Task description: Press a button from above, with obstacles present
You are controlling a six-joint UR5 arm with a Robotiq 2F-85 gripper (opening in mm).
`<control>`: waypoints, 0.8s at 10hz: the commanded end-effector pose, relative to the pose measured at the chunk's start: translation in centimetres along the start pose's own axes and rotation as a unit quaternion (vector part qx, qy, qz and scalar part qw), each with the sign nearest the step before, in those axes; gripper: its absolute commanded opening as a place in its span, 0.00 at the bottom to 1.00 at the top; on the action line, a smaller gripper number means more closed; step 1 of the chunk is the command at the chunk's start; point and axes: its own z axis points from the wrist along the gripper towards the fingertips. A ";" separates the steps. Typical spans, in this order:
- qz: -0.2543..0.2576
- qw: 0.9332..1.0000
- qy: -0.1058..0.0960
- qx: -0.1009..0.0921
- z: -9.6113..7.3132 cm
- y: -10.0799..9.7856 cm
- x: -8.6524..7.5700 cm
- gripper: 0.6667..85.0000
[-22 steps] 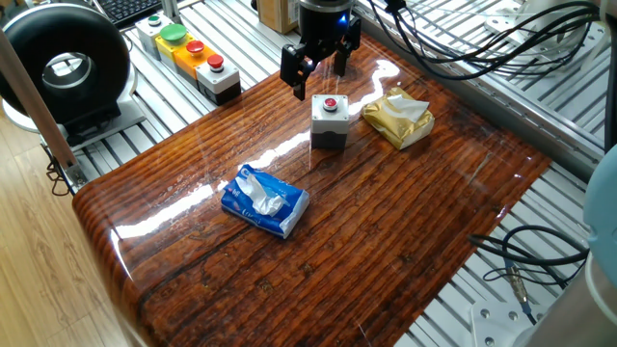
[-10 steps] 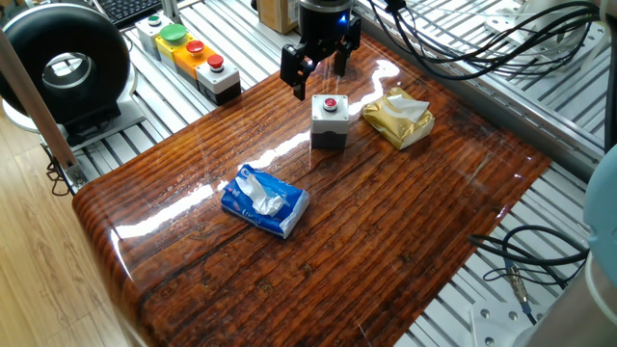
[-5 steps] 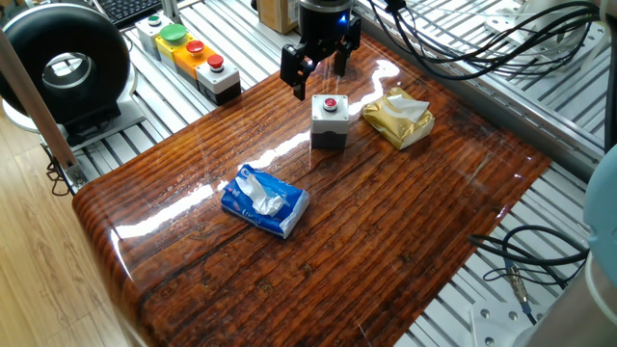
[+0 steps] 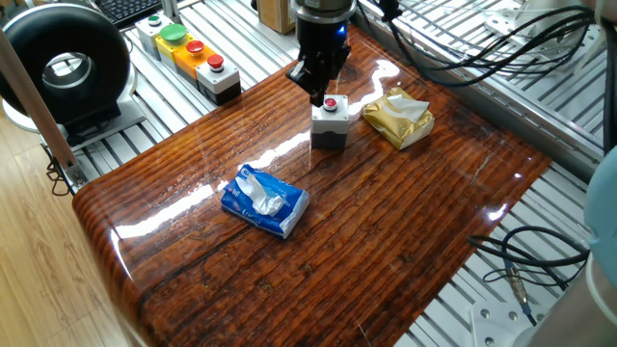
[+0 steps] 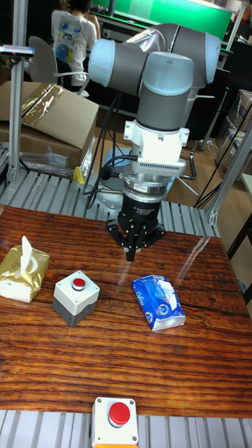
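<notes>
The red button [image 4: 331,102] sits on top of a small white-and-grey box [image 4: 329,123] at the far middle of the wooden table [image 4: 386,222]. My gripper [image 4: 317,95] points straight down with its fingers shut together, holding nothing. Its tip hovers just left of the button, not touching it. In the tall fixed view the gripper [image 5: 131,255] hangs to the right of and behind the button [image 5: 79,283]. One obstacle, a blue-and-white tissue pack [image 4: 264,200], lies nearer the front. The other, a gold-tan foil packet [image 4: 398,118], lies right of the box.
A row of button boxes [image 4: 188,46] stands on the metal frame at the back left, beside a black round device [image 4: 66,67]. Another red-button box [image 5: 116,418] shows at the tall view's bottom edge. Cables [image 4: 525,265] trail off the table's right side.
The fingers, spread apart earlier, have shut into a single point. The gripper has shifted slightly left and down toward the button box.
</notes>
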 end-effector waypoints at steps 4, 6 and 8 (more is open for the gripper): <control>0.001 1.000 0.006 -0.009 -2.5 0.9 0.7 0.11; -0.005 1.000 -0.002 -0.030 -3.1 1.7 0.3 0.16; -0.009 0.999 -0.001 -0.046 -4.4 2.4 0.5 0.21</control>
